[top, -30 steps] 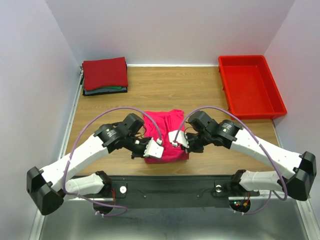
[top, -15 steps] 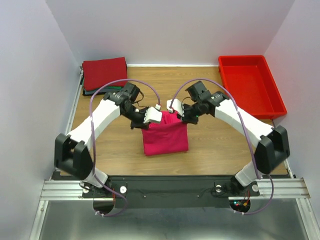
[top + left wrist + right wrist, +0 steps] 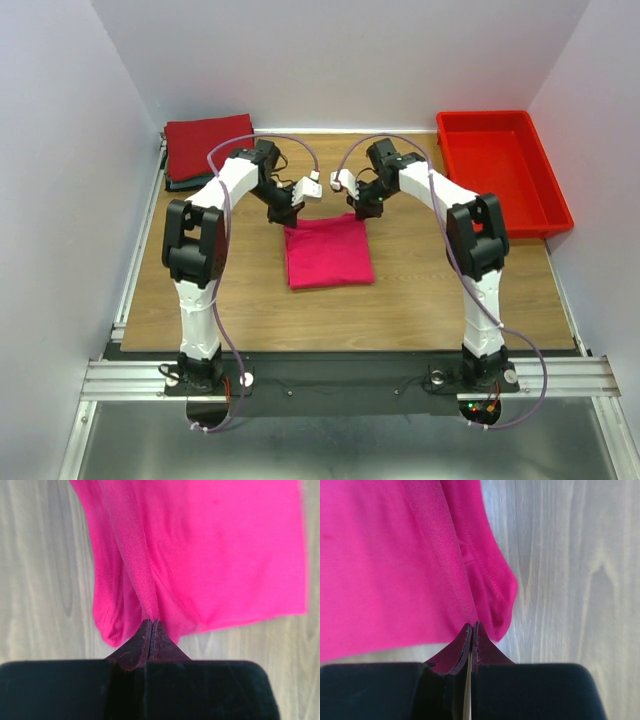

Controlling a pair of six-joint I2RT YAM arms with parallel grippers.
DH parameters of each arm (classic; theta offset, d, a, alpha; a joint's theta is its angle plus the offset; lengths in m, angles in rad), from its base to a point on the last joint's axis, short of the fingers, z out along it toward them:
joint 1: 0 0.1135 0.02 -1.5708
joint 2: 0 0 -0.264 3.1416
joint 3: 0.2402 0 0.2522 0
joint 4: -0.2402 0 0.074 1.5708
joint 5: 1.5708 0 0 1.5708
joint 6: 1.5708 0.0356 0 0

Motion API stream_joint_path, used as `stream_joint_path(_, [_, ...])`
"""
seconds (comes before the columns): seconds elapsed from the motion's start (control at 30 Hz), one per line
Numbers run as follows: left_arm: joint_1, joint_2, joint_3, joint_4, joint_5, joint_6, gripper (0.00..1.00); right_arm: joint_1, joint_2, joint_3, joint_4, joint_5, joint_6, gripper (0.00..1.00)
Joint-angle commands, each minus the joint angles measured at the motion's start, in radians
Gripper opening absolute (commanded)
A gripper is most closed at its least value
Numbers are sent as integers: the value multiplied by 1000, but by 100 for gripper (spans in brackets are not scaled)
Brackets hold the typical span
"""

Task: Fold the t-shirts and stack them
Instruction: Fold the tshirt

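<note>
Pink t-shirt (image 3: 327,255) is lying mid-table as a compact, roughly square bundle, its far edge being pinched at both corners. Left pincer (image 3: 288,213) is clamping tight on a ridge of pink fabric at the far-left corner; right pincer (image 3: 362,208) is doing the same at the far-right corner. Wrist views are confirming it: left pincer (image 3: 151,630) and right pincer (image 3: 471,632) each have the jaws pressed together on a gathered pleat, cloth hanging away over the wood.

Change: a second ago both pincers were holding the shirt's edge higher up, close to the arm bases. Now the arms are stretching far out and the gripped edge is sitting at the far side, with the shirt's footprint looking shorter. Reads as the near half being carried over the far half, so this fold is probably almost done, release pending.

Folded stack (image 3: 208,148) with dark red on top is waiting at the far-left corner of the table (image 3: 430,290), well apart from the pink one. Red bin (image 3: 500,170) is sitting far right.
</note>
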Motion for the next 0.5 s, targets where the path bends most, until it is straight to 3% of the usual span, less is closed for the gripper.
stream_joint_path(0.0, [9,43,23,59,-34,-97,0,-24,96,104,-10,1,-5,0])
stream_joint_path(0.2, [9,95,31,177,-93,-188,6,-26,141,120,-6,7,28,1])
stream_joint_path(0.37, [11,77,67,169,-90,-208,10,-35,120,146,-1,11,84,1])
stream_joint_path(0.43, [12,57,86,167,-83,-215,12,-38,107,166,-1,18,112,7])
stream_joint_path(0.47, [12,52,89,197,-89,-243,20,-38,101,169,-1,19,123,14])
